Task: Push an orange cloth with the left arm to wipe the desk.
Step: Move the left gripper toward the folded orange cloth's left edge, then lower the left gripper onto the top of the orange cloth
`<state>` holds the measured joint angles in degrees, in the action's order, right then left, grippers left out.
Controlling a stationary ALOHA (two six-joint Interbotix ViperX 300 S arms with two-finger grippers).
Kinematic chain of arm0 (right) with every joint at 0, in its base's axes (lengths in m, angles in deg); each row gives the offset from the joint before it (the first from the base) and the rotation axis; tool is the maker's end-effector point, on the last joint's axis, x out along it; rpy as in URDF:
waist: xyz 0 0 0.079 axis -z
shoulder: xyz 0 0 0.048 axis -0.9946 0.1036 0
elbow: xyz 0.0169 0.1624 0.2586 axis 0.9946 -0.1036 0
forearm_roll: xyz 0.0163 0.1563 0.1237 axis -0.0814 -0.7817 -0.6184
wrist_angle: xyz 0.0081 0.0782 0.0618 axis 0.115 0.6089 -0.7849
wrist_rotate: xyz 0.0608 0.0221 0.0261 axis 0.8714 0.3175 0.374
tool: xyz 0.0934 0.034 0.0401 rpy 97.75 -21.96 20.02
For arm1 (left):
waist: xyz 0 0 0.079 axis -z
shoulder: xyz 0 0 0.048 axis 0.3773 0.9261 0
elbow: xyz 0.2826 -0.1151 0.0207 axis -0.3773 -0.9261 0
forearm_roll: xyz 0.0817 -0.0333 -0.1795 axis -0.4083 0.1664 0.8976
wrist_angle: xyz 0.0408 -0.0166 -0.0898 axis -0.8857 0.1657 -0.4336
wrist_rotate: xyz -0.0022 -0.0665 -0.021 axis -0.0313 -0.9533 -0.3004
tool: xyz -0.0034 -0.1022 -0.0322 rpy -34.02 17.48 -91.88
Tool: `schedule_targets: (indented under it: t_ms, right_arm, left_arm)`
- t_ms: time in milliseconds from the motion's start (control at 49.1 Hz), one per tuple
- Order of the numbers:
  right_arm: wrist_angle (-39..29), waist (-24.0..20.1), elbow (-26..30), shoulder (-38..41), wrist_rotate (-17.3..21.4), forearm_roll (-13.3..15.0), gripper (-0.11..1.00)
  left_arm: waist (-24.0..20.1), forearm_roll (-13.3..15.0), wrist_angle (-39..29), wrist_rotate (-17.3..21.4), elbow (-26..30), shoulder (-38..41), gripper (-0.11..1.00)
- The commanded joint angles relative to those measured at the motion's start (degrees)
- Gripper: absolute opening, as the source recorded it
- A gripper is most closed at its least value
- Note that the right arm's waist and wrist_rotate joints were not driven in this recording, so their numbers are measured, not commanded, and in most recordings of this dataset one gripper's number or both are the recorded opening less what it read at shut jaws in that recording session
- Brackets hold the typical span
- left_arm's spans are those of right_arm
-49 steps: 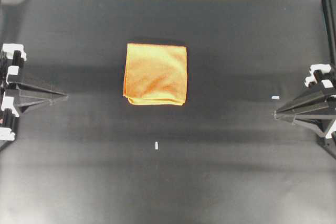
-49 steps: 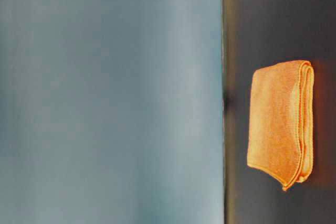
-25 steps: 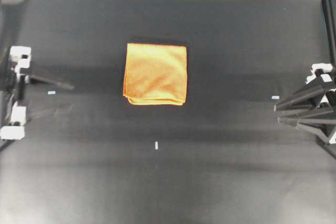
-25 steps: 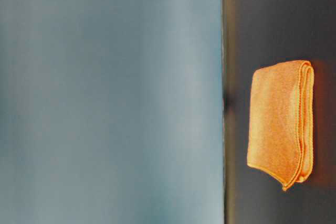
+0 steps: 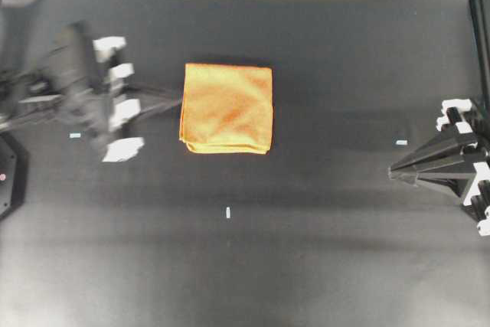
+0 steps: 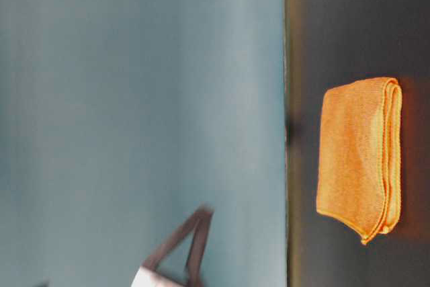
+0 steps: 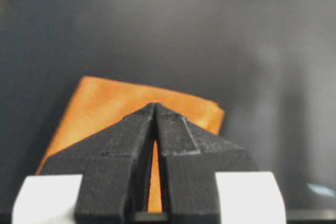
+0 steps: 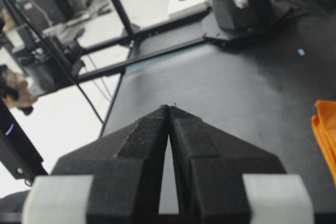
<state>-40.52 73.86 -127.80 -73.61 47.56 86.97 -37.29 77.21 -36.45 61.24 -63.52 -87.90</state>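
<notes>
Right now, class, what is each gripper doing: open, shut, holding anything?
Left gripper: shut, holding nothing; its tip points at the cloth.
Right gripper: shut, holding nothing, away from the cloth.

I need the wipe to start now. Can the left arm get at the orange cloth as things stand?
Probably yes. The left arm's tool, shut to a point, is right at the orange cloth's left edge, with only bare desk around it and nothing in between.
</notes>
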Motion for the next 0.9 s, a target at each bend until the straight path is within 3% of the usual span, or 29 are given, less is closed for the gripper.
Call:
schedule_targets:
  t_ms: [0,224,326,407,550,631,876]
  right_arm:
    - [0.18,0.00,0.09,0.18,0.00,-0.09,0.05]
    - [-0.53,0.00,-0.53,-0.18,0.00,-0.09,0.05]
    - [-1.23,0.00,-0.70,-0.44,0.00,-0.18,0.05]
    - [-1.41,0.09,-0.79,-0.44,0.00,-0.09,0.05]
    - [-1.49,0.00,-1.32,-0.62,0.00,-0.18,0.05]
    - [-1.49,0.00,-1.67,-0.70,0.09,-0.18,0.05]
    - [-1.41,0.00,-2.20,-0.79,0.09,-0.26,0.05]
  left_arm:
    - [-1.76,-0.18,0.62,0.00,5.19,6.33,0.00]
    - [-4.22,-0.09,1.05,-0.09,12.66,18.11,0.01]
    - [-4.66,-0.18,2.02,-0.26,14.77,21.71,0.09]
    - [-4.75,-0.18,2.64,-0.44,16.26,24.08,0.26]
    - [-4.75,-0.09,1.85,-0.62,17.49,26.63,0.70]
    - [-4.83,-0.18,1.85,-0.79,17.49,27.42,0.86]
    - [-5.45,-0.18,1.67,-1.05,17.23,30.06,0.81]
